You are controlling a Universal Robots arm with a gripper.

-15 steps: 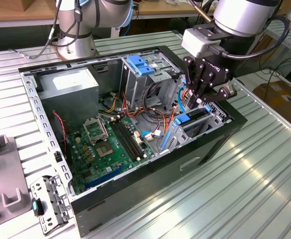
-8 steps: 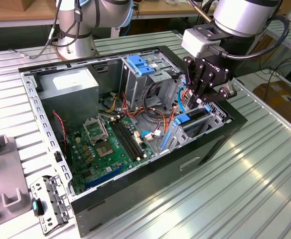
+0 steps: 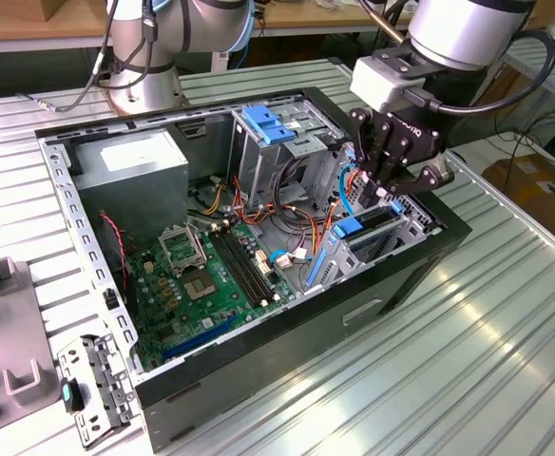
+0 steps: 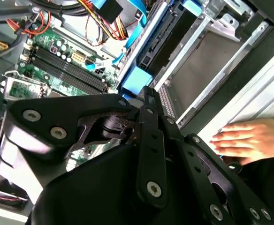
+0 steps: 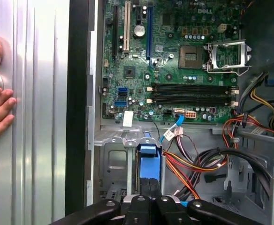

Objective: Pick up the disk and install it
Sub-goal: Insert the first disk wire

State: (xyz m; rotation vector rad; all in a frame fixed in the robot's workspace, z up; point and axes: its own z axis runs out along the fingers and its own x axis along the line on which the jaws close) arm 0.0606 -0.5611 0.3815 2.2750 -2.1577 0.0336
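Gripper [image 3: 389, 195] with fingers [image 5: 144, 187] pressed together, gripping nothing, at the disk [image 3: 358, 228] in the bay at the computer case's [image 3: 287, 318] corner on the exterior view's right; the power supply's white label [image 3: 130, 152] is unreadable.

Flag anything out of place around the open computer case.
A person's hand lies on the ribbed table off to the side of the case, well away from the gripper at the disk inside it. The hand is the oddity; nothing looks spilled or broken.
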